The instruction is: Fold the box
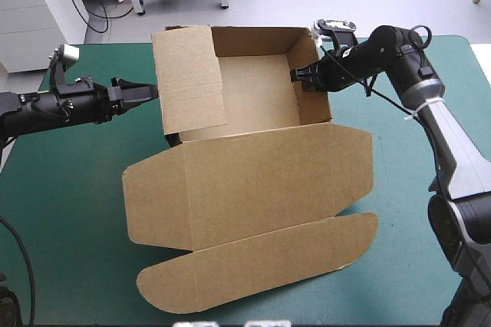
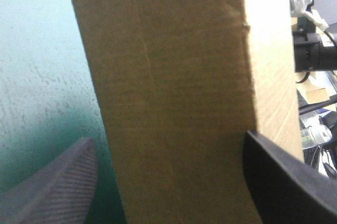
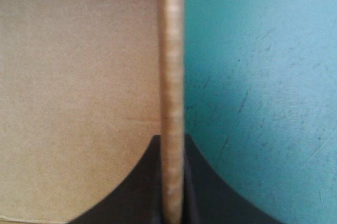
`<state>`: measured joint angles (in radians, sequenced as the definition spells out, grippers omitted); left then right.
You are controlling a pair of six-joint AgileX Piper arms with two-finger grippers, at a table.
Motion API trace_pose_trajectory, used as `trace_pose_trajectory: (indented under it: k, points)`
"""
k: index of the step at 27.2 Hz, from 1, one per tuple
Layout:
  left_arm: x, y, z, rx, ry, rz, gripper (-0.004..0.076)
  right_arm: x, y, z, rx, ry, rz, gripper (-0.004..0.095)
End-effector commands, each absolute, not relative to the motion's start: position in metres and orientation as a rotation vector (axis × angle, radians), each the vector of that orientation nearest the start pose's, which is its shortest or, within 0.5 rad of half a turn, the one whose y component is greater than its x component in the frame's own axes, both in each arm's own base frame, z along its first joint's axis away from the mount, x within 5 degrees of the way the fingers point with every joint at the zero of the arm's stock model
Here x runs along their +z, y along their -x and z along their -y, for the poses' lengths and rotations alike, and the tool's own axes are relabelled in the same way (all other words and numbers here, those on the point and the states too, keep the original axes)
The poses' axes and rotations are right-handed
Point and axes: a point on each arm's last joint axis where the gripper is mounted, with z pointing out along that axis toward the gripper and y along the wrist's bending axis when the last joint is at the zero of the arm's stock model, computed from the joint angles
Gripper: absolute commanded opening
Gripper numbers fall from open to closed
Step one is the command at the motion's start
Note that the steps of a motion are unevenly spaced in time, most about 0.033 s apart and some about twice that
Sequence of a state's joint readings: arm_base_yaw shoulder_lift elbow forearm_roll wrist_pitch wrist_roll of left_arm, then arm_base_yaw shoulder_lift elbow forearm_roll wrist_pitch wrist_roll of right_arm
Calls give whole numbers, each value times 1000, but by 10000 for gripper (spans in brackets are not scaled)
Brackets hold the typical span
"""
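Nearest the lens is the rounded tuck flap of the box, lying flat close to the near edge of the worktop; behind it the lid is spread flat too, and past that sits the open tray part with its walls up, the back wall close to the far edge.

Surface is just the teal-green cover, looks smooth in the high view with some faint scuffs in the wrist views; there's bare cover either side of the lid and a good patch at the near left corner, so open room on both flanks; behind the tray it's tight.

Right gripper is pinching the tray's right wall from above; in its wrist view the board edge runs straight up between the black fingers, one inside the tray and one outside over the cover, pressed nearly together on it.

Left gripper comes in level from the left with its fingers spread apart; the tall left panel stands right ahead of it, filling the gap between them; can't tell if either tip actually touches the board. Its top flap is folded in over the tray, lying nearly flat.
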<state>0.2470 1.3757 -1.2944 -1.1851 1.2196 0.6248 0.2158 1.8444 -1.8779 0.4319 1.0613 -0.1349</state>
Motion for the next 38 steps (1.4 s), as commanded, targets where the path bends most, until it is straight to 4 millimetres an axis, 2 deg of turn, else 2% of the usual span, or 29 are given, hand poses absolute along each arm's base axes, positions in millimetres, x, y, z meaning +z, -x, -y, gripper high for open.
trace_pose_trajectory:
  k: [1, 14, 22, 31, 34, 38]
  points:
    - [422, -264, 19, -1208, -211, -2013, 547, 404, -387, -126, 703, 267, -2305, -19]
    - [421, -264, 19, -1203, -209, -2021, 547, 386, -397, -143, 737, 280, -2322, -17]
    - [418, -263, 23, -1178, -244, -2057, 547, 388, -396, -157, 761, 294, -2284, -17]
    - [397, -261, 29, -985, -290, -2300, 547, 383, -382, -189, 647, 427, -2303, -13]
    - [386, -260, 33, -854, -279, -2436, 547, 382, -372, -212, 531, 500, -2284, -14]
    - [377, -262, 38, -665, -202, -2542, 547, 382, -365, -224, 521, 521, -2271, -13]
